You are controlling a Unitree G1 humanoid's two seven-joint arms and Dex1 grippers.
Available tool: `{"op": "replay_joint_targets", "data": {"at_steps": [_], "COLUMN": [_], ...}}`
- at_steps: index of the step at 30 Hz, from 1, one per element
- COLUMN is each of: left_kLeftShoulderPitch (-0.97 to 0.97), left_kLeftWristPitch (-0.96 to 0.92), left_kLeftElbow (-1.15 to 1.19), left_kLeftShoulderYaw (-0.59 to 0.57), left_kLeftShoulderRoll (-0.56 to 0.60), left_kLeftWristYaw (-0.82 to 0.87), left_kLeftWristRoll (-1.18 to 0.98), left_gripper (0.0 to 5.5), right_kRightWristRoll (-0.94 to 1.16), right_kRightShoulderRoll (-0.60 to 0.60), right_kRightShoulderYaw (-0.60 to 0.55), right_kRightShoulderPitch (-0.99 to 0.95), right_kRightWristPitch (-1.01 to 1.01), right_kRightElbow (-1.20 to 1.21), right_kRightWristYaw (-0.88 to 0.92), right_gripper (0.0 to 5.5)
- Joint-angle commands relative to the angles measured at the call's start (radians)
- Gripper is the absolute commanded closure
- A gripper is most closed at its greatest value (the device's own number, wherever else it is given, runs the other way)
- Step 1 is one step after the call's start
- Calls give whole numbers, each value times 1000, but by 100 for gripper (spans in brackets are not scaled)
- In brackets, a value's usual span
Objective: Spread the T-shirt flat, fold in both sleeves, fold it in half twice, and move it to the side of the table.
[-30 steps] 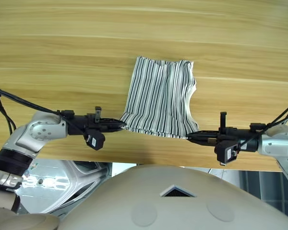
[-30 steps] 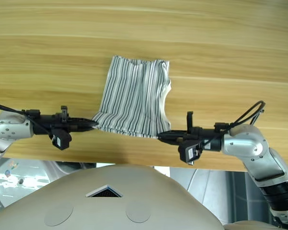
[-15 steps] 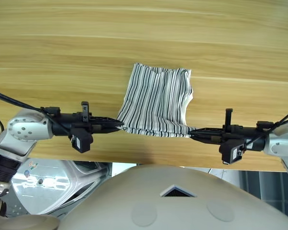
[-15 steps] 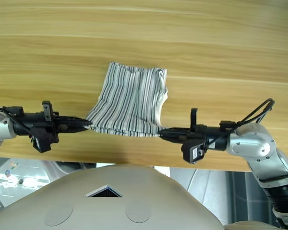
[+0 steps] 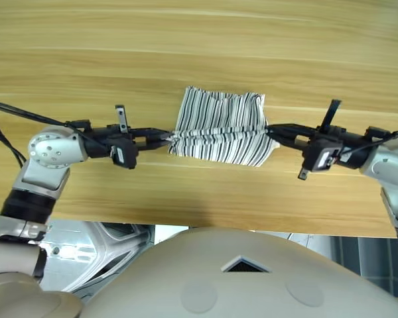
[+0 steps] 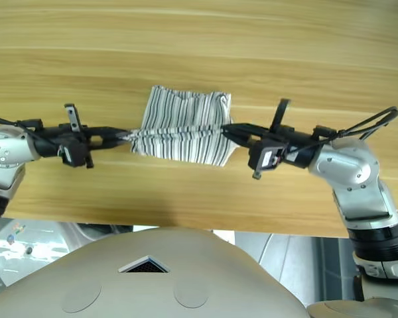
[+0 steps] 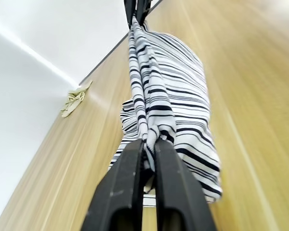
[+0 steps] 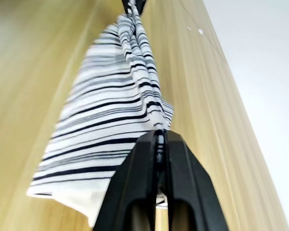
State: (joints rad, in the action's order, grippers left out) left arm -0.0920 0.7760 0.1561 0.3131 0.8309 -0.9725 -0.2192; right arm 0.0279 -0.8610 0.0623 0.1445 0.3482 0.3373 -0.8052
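A striped T-shirt (image 5: 219, 126), folded into a small bundle, is seen at the centre of the frame on a wooden surface (image 5: 186, 40). One edge is lifted and stretched taut in a line across the middle. The left fingers (image 5: 156, 135), at centre left, are closed tight on the left end of that edge. The right fingers (image 5: 278, 129), at centre right, are pinched shut on the right end. From the taut edge the cloth is draped down, with its far part resting on the surface. In each wrist view, black fingers are shown clamped around a bunched fold of striped fabric, and the other pair is seen gripping the far end.
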Motion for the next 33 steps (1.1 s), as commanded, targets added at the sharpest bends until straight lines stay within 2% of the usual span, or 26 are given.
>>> {"op": "replay_joint_targets", "data": {"at_steps": [1, 6, 10, 14, 21, 27, 30, 31, 33], "left_kLeftShoulderPitch": [-94, -218, -278, -349, -401, -473, -508, -513, -519], "left_kLeftWristPitch": [-29, -39, -25, -2, 46, 29, 2, 2, 4], "left_kLeftElbow": [100, 271, 385, 556, 814, 954, 1005, 1015, 1028], "left_kLeftShoulderYaw": [-33, -80, -100, -83, -46, -65, -68, -73, -82], "left_kLeftShoulderRoll": [-73, -179, -222, -290, -416, -500, -520, -527, -540], "left_kLeftWristYaw": [17, 72, 100, 186, 270, 419, 568, 599, 625], "left_kLeftWristRoll": [32, 62, 105, 232, 350, 399, 447, 452, 449], "left_gripper": [532, 532, 532, 532, 532, 532, 532, 498, 465], "right_kRightWristRoll": [-96, -208, -240, -336, -373, -376, -417, -438, -461], "right_kRightShoulderRoll": [56, 120, 156, 195, 228, 232, 235, 238, 246], "right_kRightShoulderYaw": [20, 79, 98, 150, 186, 198, 200, 203, 208], "right_kRightShoulderPitch": [-92, -173, -217, -253, -254, -223, -219, -218, -214], "right_kRightWristPitch": [-54, -73, -92, -96, -93, -93, -117, -130, -160], "right_kRightElbow": [-89, -197, -249, -327, -348, -306, -325, -339, -356], "right_kRightWristYaw": [63, 117, 144, 195, 213, 213, 245, 259, 276], "right_gripper": [545, 545, 545, 545, 545, 545, 545, 545, 545]}}
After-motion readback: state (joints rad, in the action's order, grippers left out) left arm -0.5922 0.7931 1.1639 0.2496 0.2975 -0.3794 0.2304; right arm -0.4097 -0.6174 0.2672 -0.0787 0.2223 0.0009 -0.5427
